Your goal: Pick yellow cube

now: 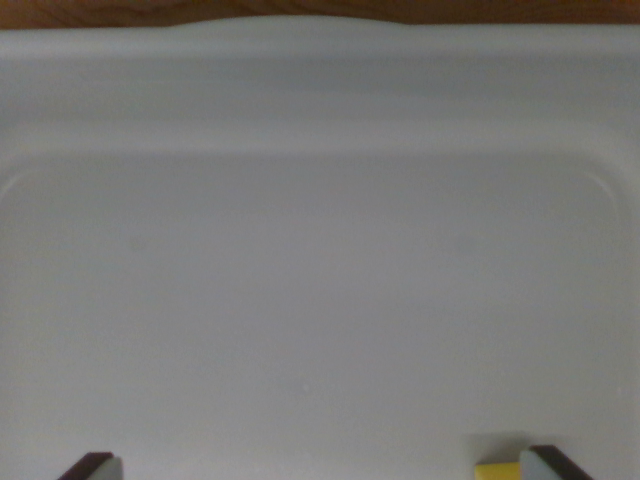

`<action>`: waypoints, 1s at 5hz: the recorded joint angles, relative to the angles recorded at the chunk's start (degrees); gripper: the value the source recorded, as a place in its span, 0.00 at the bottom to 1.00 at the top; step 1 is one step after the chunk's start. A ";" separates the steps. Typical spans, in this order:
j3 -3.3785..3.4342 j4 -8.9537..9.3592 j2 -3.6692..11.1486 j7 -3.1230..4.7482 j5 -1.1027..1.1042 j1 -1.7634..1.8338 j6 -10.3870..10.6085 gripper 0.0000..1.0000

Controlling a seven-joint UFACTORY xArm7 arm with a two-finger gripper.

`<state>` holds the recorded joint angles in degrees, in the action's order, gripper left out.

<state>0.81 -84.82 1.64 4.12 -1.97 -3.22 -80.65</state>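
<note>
While mostly cut off at bottom edge, yellow cube (497, 471) sits in white tray (300, 100); claw (322, 466) wide open, right finger (552, 464) just beside cube.

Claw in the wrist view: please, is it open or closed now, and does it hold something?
Claw: open, fingers far apart, holding nothing. The yellow cube sits beside the finger on the wrist view's right, not gripped.

A brown wooden table (200, 10) is showing as a thin strip along the top edge of the wrist view, carrying a pale grey-white plastic tray (320, 90), on whose flat floor a small yellow cube (497, 470) is resting at the bottom edge.
</note>
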 joint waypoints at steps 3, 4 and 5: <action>-0.78 3.99 1.14 2.15 -0.10 -0.97 4.30 0.00; -0.78 3.99 1.14 2.15 -0.10 -0.97 4.30 0.00; -1.22 6.23 1.78 3.35 -0.15 -1.51 6.72 0.00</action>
<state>-0.41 -78.60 3.41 7.47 -2.12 -4.73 -73.94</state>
